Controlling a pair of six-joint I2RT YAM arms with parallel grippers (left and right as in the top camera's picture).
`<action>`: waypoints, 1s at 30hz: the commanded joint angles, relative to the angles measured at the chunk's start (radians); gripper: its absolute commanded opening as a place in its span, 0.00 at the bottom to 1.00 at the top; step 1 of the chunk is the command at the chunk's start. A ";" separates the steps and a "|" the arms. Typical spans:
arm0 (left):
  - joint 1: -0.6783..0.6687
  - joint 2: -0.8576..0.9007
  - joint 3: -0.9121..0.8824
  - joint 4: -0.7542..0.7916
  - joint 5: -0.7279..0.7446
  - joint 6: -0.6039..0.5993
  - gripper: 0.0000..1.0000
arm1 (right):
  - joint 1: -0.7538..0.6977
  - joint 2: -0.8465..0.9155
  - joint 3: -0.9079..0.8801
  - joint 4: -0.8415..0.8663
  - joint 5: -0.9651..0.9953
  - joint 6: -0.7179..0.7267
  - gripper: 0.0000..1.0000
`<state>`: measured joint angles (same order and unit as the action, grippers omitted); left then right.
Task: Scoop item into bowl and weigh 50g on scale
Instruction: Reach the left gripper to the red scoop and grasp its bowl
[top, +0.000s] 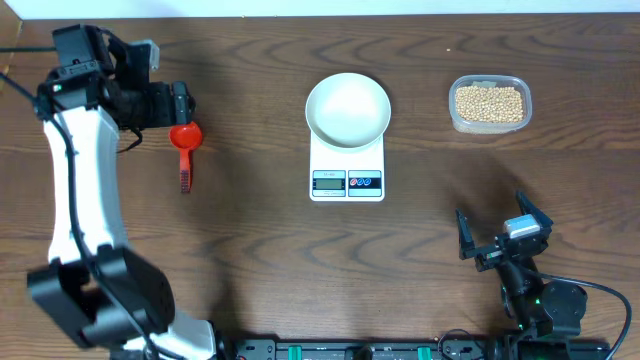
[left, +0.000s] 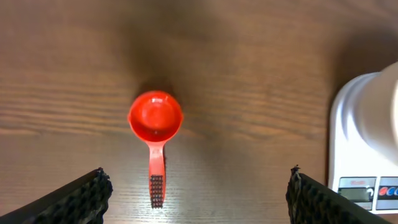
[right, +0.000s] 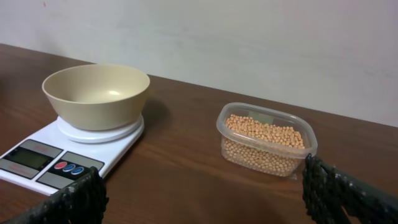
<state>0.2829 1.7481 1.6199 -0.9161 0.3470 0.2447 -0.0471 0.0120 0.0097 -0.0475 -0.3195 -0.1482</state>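
Observation:
The tan-yellow beans (top: 489, 103) fill a clear plastic tub (top: 455, 110) at the back right. They also show in the right wrist view (right: 264, 132). The empty white bowl (top: 348, 108) sits on the white scale (top: 347, 183); both also show in the right wrist view, bowl (right: 96, 93) on scale (right: 56, 155). A red scoop (top: 185, 140) lies on the table at the left with its handle toward the front. My left gripper (top: 178, 106) is open above it; in the left wrist view the scoop (left: 155, 117) lies between and ahead of the open fingers (left: 198, 199). My right gripper (top: 500, 228) is open and empty at the front right.
The scale's edge and the bowl show at the right of the left wrist view (left: 367, 155). The tub (right: 267, 140) stands ahead of the right gripper (right: 202, 199), with a pale wall behind the table.

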 joint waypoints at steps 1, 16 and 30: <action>0.009 0.058 0.020 0.004 0.002 0.017 0.92 | 0.008 -0.006 -0.004 -0.001 0.004 -0.014 0.99; 0.039 0.314 0.019 0.121 -0.079 0.041 0.70 | 0.008 -0.006 -0.004 0.000 0.004 -0.014 0.99; 0.068 0.438 0.019 0.180 -0.079 0.057 0.50 | 0.008 -0.006 -0.004 -0.001 0.003 -0.014 0.99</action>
<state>0.3580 2.1483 1.6218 -0.7444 0.2779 0.2935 -0.0471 0.0120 0.0097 -0.0471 -0.3195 -0.1482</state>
